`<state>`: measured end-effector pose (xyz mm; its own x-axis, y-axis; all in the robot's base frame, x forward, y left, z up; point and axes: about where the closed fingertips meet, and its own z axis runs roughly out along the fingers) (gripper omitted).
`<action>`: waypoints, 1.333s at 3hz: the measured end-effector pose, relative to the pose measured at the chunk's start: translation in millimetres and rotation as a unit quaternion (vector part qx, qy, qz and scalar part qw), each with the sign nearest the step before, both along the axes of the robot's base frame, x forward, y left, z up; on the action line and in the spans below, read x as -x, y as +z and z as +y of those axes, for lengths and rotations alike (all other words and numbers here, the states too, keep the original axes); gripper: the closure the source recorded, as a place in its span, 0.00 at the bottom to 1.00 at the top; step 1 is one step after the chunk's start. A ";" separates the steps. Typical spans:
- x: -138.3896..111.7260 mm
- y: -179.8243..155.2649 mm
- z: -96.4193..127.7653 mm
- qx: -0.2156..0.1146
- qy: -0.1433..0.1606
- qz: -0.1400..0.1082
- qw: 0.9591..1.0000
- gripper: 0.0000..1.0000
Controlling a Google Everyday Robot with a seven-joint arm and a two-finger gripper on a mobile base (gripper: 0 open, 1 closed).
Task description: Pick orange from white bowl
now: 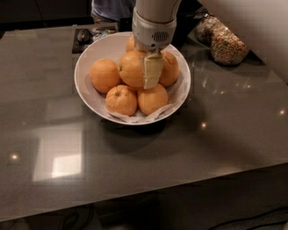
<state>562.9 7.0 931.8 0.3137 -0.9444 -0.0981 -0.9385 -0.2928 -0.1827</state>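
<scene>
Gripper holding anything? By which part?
Yes, between the fingers. The gripper is down in the wide glossy white bowl, against the biggest smooth round orange, which it grips.

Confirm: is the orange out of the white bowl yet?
No: the orange lies in the white bowl, gripper closed on it.

Orange's [130,68] right side behind the tool [151,80] above the white bowl [85,55], arm [155,13] beyond the top edge

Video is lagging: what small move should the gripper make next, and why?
Probably a short, straight-up lift. The gripper sits down in the white bowl against the orange on top of the pile, with other oranges packed close around it.
</scene>
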 end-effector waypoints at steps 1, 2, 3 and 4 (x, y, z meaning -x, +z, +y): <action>0.6 16.6 4.9 -0.020 0.001 -0.008 1.000 1.00; 5.1 32.1 9.4 -0.036 0.015 -0.013 0.999 1.00; 30.4 54.5 11.4 -0.046 0.038 0.004 0.998 1.00; 41.0 64.2 13.2 -0.050 0.040 0.008 0.998 1.00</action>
